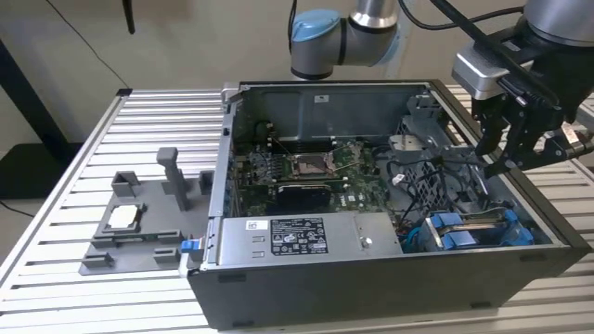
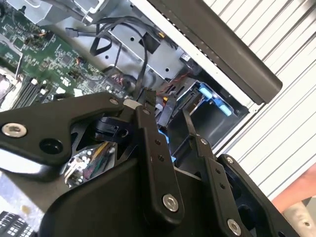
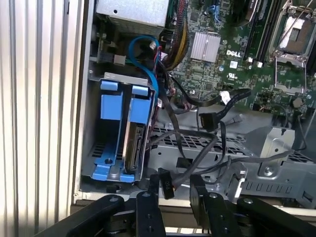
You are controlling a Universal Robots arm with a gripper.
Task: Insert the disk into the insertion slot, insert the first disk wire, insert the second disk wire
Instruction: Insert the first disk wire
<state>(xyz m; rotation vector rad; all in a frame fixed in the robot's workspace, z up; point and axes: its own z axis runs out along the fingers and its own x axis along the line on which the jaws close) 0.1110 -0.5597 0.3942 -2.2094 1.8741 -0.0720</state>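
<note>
Pincer (image 1: pixel 501 163) apart above case (image 1: pixel 371 282) | disk (image 3: pixel 134 144) in insertion slot (image 3: pixel 92 123) | slatted metal table (image 1: pixel 149 132) | beige wall (image 1: pixel 186 42)

The disk (image 3: pixel 132 148) has a smooth blue plastic frame; the insertion slot (image 3: pixel 93 128) is dull, perforated grey metal.

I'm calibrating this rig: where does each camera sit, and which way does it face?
Exterior view: off the arm, raised, looking down into the open case; arm and claw show above it.
First wrist view: on the arm, looking past the claw at the disk in the slot.
Second wrist view: on the arm, looking across the claw at the board.
Both wrist views share claw and wires.
</note>
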